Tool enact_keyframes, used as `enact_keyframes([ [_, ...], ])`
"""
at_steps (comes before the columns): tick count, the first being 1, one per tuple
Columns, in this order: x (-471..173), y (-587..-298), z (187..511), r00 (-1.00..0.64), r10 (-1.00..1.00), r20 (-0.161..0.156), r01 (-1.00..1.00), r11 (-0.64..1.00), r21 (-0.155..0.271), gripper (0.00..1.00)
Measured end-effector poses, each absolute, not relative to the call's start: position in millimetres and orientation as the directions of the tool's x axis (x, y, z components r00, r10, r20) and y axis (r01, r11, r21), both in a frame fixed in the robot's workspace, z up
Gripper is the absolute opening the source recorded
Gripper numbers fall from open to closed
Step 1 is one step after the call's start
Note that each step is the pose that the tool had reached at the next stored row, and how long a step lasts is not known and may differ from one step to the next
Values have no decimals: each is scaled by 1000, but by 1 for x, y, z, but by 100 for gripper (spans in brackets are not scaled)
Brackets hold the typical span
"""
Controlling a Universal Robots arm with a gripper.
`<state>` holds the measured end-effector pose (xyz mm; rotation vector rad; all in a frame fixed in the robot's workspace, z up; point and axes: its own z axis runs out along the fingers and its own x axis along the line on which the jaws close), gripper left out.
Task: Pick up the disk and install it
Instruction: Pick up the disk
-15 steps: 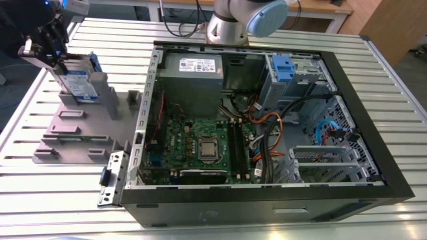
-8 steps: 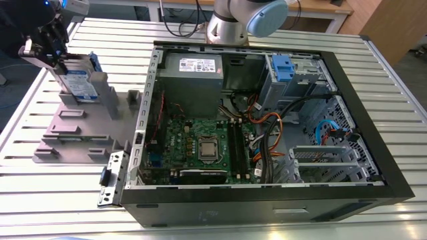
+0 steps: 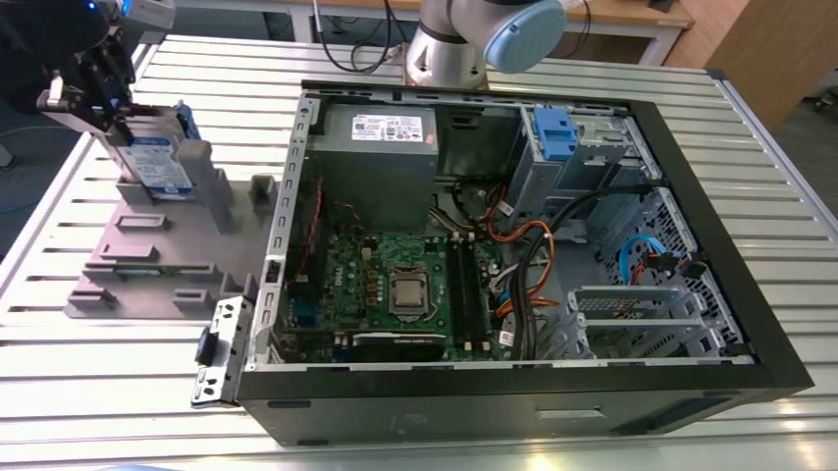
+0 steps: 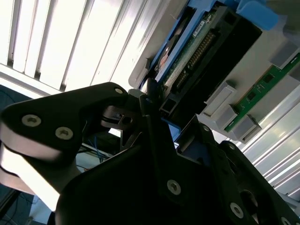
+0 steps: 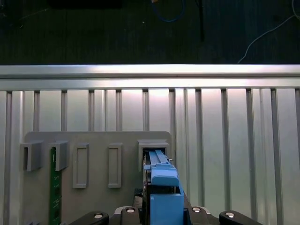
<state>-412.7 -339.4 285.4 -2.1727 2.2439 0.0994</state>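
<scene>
Black gripper clamps flat silver-metal disk at its blue-railed edges; probably rigid, fairly heavy, shock-sensitive.

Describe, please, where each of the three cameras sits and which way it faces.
Exterior view: off the arm, high, looking down on the open computer case and grey holder; the arm and end effector show.
First wrist view: on the arm, looking down past the disk onto the holder and slatted table; the end effector's edge shows.
Second wrist view: on the arm, looking close along the end effector's black body at the disk's connector end.
Shared: both wrist views show the disk and holder.
</scene>
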Motion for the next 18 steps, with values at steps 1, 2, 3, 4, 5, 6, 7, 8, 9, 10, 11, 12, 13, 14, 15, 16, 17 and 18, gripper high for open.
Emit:
enact_keyframes([
  [1, -413, -339, 285, -33, -998, -57, -999, 31, 34, 37],
  [2, -413, -339, 285, -33, -998, -58, -999, 31, 34, 37],
  [3, -413, -339, 285, -33, -998, -59, -999, 31, 34, 37],
  [4, -413, -339, 285, -33, -998, -61, -999, 31, 34, 37],
  [5, -413, -339, 285, -33, -998, -62, -999, 31, 34, 37],
  [6, -413, -339, 285, -33, -997, -63, -999, 31, 34, 37],
  [7, -413, -339, 285, -33, -997, -64, -999, 31, 34, 37],
  [8, -413, -339, 285, -33, -997, -65, -999, 31, 34, 37],
  [9, -413, -339, 285, -33, -997, -66, -999, 31, 34, 37],
  [10, -413, -339, 285, -33, -997, -67, -999, 31, 35, 37],
  [11, -413, -339, 285, -33, -997, -67, -999, 31, 35, 37],
  [12, -413, -339, 285, -33, -997, -68, -999, 31, 35, 37],
  [13, -413, -339, 285, -33, -997, -69, -999, 31, 35, 37],
  [14, -413, -339, 285, -33, -997, -70, -999, 31, 35, 37],
  [15, -413, -339, 285, -33, -997, -71, -999, 31, 35, 37],
  [16, -413, -339, 285, -33, -997, -72, -999, 31, 35, 37],
  [17, -413, -339, 285, -33, -997, -73, -999, 31, 35, 37],
  [18, -413, -339, 285, -33, -997, -74, -999, 31, 35, 37],
])
